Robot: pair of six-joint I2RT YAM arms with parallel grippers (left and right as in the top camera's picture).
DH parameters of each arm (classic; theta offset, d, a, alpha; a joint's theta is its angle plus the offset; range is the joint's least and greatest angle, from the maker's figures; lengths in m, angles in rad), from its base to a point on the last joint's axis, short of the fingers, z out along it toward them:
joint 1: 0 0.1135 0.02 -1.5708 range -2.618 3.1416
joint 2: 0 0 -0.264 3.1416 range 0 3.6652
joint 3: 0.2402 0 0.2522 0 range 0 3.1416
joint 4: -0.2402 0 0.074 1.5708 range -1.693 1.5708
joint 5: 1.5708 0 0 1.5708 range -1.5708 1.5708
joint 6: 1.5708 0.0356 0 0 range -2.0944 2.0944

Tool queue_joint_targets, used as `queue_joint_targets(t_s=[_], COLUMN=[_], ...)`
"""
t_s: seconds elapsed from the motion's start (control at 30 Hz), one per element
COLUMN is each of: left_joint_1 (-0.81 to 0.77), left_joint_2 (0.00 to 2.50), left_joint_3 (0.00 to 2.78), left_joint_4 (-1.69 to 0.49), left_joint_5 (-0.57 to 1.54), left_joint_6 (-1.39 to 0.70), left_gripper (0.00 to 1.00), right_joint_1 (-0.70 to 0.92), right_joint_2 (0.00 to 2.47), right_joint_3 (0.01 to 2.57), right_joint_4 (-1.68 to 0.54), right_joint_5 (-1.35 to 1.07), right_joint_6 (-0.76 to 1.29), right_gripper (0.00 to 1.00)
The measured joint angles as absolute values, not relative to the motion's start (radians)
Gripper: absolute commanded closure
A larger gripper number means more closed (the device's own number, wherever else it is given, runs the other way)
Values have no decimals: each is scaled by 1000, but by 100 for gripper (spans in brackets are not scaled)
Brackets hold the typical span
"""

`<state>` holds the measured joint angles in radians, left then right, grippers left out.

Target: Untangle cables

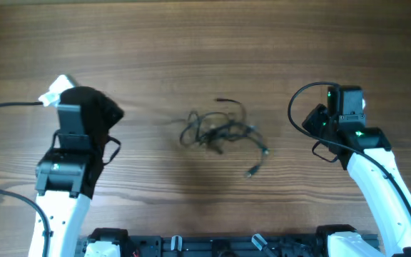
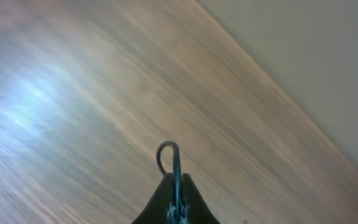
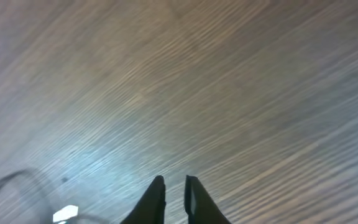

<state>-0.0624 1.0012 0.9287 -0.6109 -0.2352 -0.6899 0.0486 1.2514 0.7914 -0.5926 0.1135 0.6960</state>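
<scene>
Worktop [image 1: 205, 43]: brown wood grain, carries everything | left arm [image 1: 66, 171]: left side, well apart from tangle | right arm [image 1: 377, 168]: right side, likewise apart | left hand [image 2: 176, 186]: fingers pressed together, thin dark loop [image 2: 165, 154] standing at the tips | right hand [image 3: 174, 186]: fingers narrowly parted, gripping nothing | cables [image 1: 220, 128]: dark tangled bundle, mid-worktop between both arms.

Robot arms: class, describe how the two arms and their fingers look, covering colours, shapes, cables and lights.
Both the left arm and right arm have white tubular lower links and boxy black upper housings carrying small green lights. A thin black arm cable loops beside the right wrist. The fingers are black and tapered.
</scene>
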Motion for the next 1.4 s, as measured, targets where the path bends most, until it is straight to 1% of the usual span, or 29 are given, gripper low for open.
queue_joint_targets(t_s=[0.07,0.1,0.13,0.17,0.2,0.27,0.3,0.37,0.4,0.43,0.5,0.53,0.57,0.6,0.63,0.73,0.83,0.9,0.93,0.97,1.0,1.07,1.13,1.3,1.37,1.4], left_joint_1=[10,33,60,77,89,91,87,72,68,60,53,51,51,51,51,51,51,51,51,51,51,51,51,51,51,51], left_joint_2=[1001,1001,1002,1002,1003,1013,1024,1064,1074,1091,1123,1139,1150,1159,1164,1167,1167,1167,1167,1167,1167,1167,1167,1167,1167,1167], left_joint_3=[929,929,929,929,929,929,929,929,929,929,929,929,929,929,929,929,929,929,929,929,929,929,929,929,929,929], left_joint_4=[-625,-628,-629,-627,-625,-617,-614,-614,-614,-614,-614,-614,-614,-614,-614,-614,-614,-614,-614,-614,-614,-614,-614,-614,-614,-614], left_joint_5=[-232,-220,-192,-160,-119,-10,44,142,164,187,217,229,236,241,244,253,254,254,254,254,254,255,257,257,257,257], left_joint_6=[-699,-701,-700,-697,-688,-654,-634,-595,-587,-579,-568,-562,-560,-558,-557,-555,-554,-553,-553,-551,-551,-550,-550,-550,-550,-550], left_gripper=[96,96,96,96,96,96,96,96,96,96,96,96,96,96,96,96,96,96,96,96,96,96,96,96,96,96], right_joint_1=[49,48,48,48,48,52,65,121,142,178,247,280,313,342,366,432,482,501,513,516,517,516,516,516,516,516], right_joint_2=[1251,1251,1251,1251,1251,1251,1251,1251,1251,1251,1254,1261,1274,1293,1316,1423,1535,1576,1599,1607,1608,1608,1610,1652,1659,1659], right_joint_3=[791,791,791,791,791,791,791,791,791,791,791,791,791,791,791,791,791,792,792,792,792,797,804,808,808,808], right_joint_4=[-590,-583,-565,-543,-509,-427,-385,-338,-335,-336,-346,-352,-355,-353,-350,-326,-286,-274,-276,-275,-263,-230,-219,-182,-167,-163], right_joint_5=[135,125,102,66,12,-131,-208,-347,-371,-386,-389,-383,-372,-356,-333,-281,-257,-247,-243,-242,-241,-238,-237,-262,-281,-288], right_joint_6=[690,688,683,669,643,571,537,477,469,464,454,448,437,426,409,355,327,310,299,290,289,278,282,290,290,290], right_gripper=[45,40,30,22,12,3,1,1,1,5,17,28,30,29,26,22,22,30,40,53,59,63,74,75,76,80])
